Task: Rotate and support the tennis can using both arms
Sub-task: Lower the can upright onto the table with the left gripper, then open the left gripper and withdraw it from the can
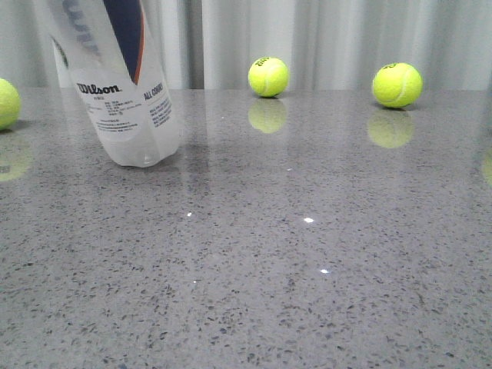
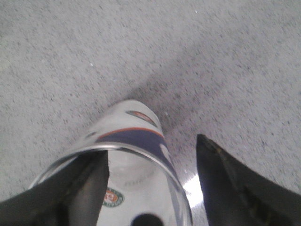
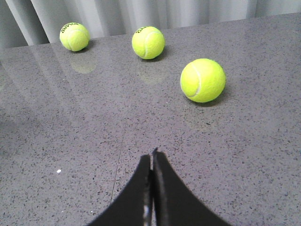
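Evidently the left gripper (image 2: 150, 188) straddles the tilted tennis can (image 1: 123, 84) at ten o'clock, fingers apart, bracing it; the right gripper (image 3: 152, 162) is closed and empty.

A staged test setup, likely a lab or studio, is showing here: a polished grey speckled stone tabletop (image 1: 307, 254) is reflecting lights, pale pleated curtains (image 1: 323, 38) are closing off the background, and loose tennis balls (image 3: 202, 80) are lying ahead of the right gripper (image 3: 152, 160)
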